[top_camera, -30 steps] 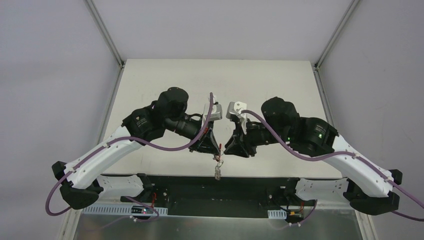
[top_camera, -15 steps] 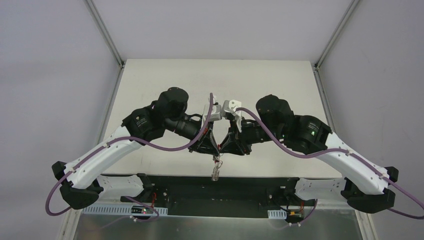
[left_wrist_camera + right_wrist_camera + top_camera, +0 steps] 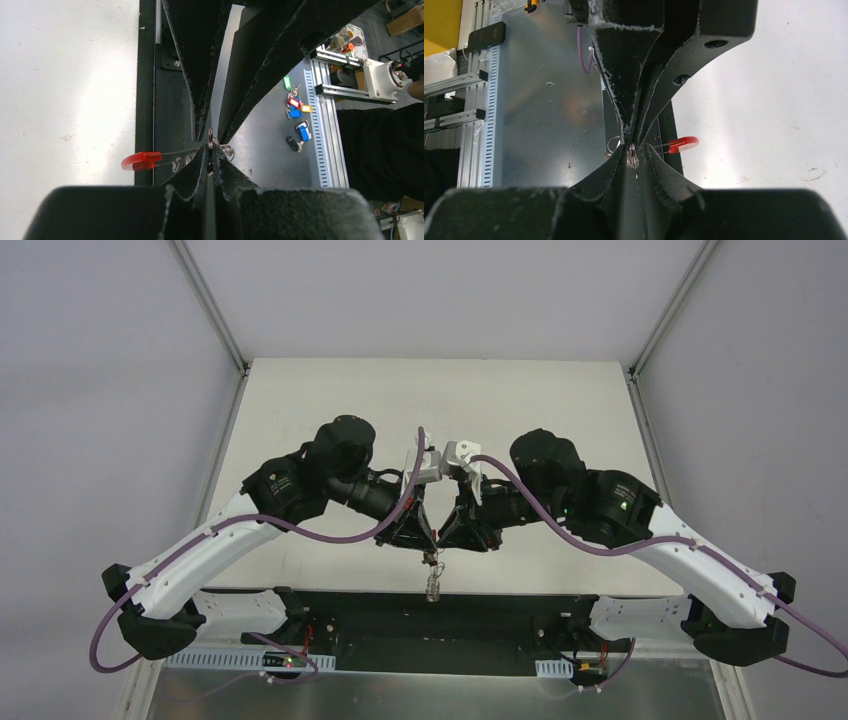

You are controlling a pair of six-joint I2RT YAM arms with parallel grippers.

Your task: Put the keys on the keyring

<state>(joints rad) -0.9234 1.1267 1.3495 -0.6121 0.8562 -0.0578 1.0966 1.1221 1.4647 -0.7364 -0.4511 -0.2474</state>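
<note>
The white counter (image 3: 330, 420) is carrying both arms at its near edge. The left arm (image 3: 200, 550) and the right arm (image 3: 690, 560) are reaching inward and meeting tip to tip above that edge, midway between their bases. Below and in front of the counter, a grey metal shelf (image 3: 270, 165) is lying beside a perforated rail (image 3: 327, 125). Beyond the rail, a clear tub (image 3: 346, 36) is holding small round coloured things, too small to tell apart. The left fingers (image 3: 192, 172) are pressing fully together, pinching the keyring (image 3: 633, 156) at its edge. The right fingers (image 3: 656, 170) are coming at it from the opposite side and are closing on the same bunch of thin silver wire, which is sitting right between their tips. A loose cluster of key tags (image 3: 296, 107), green, red, blue, yellow and black, is lying on the shelf, well apart from the fingers. The red crescent piece (image 3: 141, 161) is sticking out sideways from the pinched bunch, hanging over the counter's edge. One small wire loop (image 3: 612, 144) is poking out on the side away from it. In the top view a dangling silvery piece (image 3: 433, 585) is hanging just under the joined fingertips; whether it is a key I cannot tell.
</note>
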